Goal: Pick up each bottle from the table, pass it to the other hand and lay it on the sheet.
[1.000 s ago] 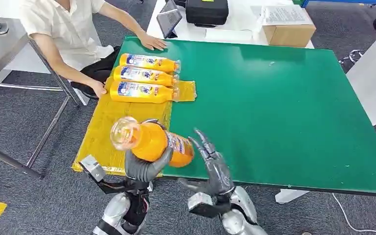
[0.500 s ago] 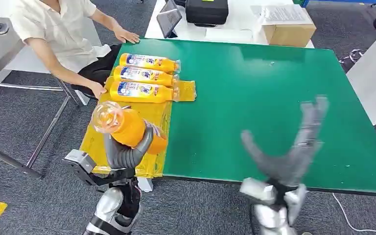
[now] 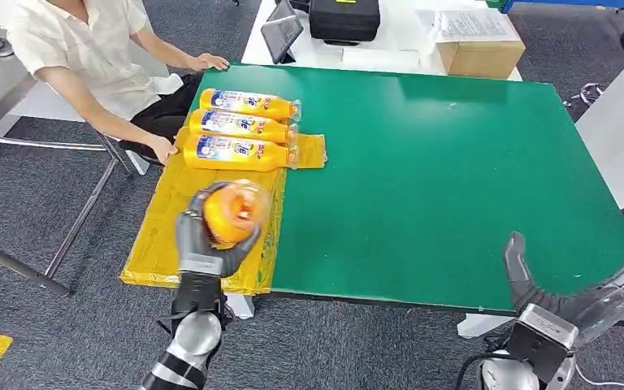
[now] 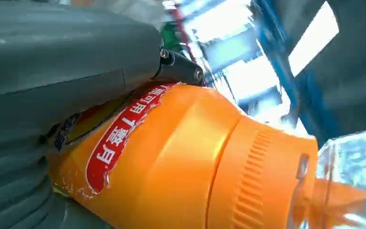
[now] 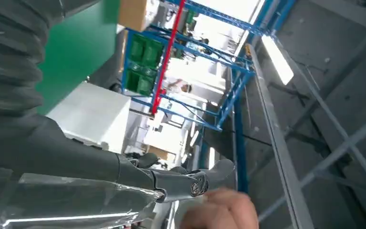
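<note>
My left hand [image 3: 205, 244] grasping orange bottle [image 3: 232, 213] above yellow sheet [image 3: 165, 218]. My right hand [image 3: 582, 294] hanging released, fingers apart, at table [image 3: 455, 162] near edge.

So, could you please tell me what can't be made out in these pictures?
- Head view: the left hand covers much of the held bottle, end-on to the camera, so its label is unreadable.
- Head view: the right hand is cut off by the picture's edge.
- Head view: print on the three bottles lying on the sheet is too small to read.
- Left wrist view: the held bottle's label is partly hidden under the hand.
</note>
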